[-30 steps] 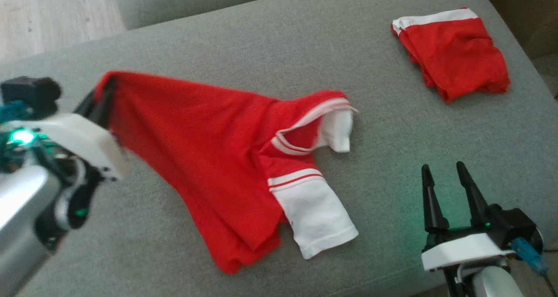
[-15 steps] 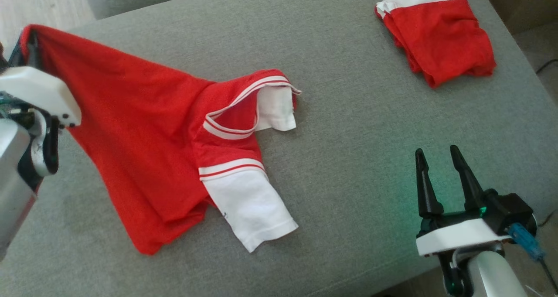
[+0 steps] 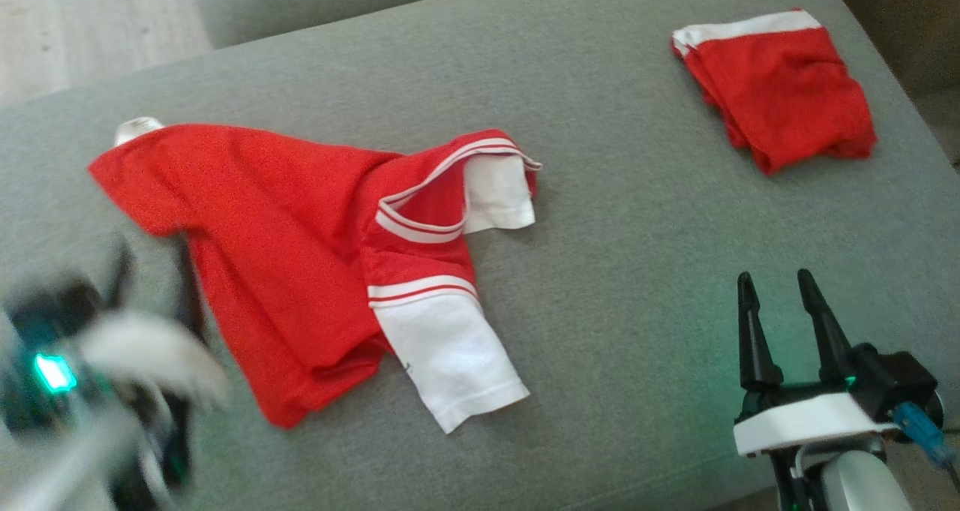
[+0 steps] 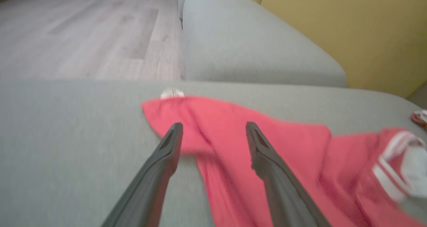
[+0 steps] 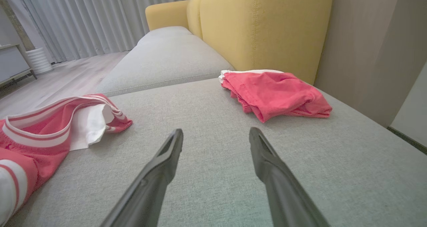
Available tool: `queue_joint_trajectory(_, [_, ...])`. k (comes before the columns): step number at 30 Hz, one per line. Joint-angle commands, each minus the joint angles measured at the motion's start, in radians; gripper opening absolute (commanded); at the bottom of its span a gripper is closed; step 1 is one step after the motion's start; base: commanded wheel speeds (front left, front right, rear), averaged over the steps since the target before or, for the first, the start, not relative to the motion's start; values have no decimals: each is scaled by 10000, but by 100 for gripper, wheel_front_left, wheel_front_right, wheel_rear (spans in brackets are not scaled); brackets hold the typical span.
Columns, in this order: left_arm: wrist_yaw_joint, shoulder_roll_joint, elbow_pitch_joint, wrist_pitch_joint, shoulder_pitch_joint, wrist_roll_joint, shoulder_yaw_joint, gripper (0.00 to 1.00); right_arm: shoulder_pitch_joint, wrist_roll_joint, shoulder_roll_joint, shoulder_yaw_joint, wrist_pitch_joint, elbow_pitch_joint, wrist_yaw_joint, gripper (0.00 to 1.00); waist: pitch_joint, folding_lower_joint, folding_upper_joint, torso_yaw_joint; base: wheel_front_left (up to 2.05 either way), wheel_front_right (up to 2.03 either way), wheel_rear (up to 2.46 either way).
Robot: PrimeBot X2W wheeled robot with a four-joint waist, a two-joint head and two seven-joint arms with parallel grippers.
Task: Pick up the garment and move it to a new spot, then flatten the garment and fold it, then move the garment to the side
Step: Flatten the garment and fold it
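The garment [image 3: 285, 241], a red shirt with white sleeves and striped trim, lies spread and creased on the grey sofa cushion [image 3: 637, 233]. Its far-left corner rests flat, with a small white tag beside it. My left gripper [image 3: 154, 271] is motion-blurred at the lower left, just in front of the shirt's left edge. In the left wrist view, the left gripper [image 4: 214, 125] stands open above the garment [image 4: 300, 147], holding nothing. My right gripper [image 3: 774, 277] hovers open at the lower right, well away from the shirt. The right wrist view shows the right gripper [image 5: 216, 131] over bare cushion, the garment [image 5: 40, 133] to its left.
A second red garment [image 3: 780, 83], folded with a white band, lies at the cushion's back right corner, in the right wrist view as the folded garment [image 5: 273, 93]. A yellow backrest [image 5: 260, 27] rises behind it. Wooden floor [image 3: 75, 23] lies beyond the cushion's left edge.
My left gripper opened and let go of the shirt's corner, then drew back toward the lower left. The lifted corner dropped flat onto the cushion. The camera shifted slightly.
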Motion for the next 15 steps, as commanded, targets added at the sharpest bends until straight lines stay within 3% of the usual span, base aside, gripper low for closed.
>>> queue_joint_trajectory(1, [193,390,-625,-186,174,-137,367,100,-65,-86,-58,174,-38,-362,71,100,-88,1,0,170,0,0,0])
queue_joint_trajectory(7, [823,-354,-1995,-505,2378,-475,-206,100,-9,-331,-58,70,-38,-484,71,100,3,1,0,654,0,0,0])
queue_joint_trajectory(15, [282,-1288,-1010,-237,2414,-261,-1132,100,-52,-685,-58,35,-38,-524,71,100,136,1,0,1094,0,0,0])
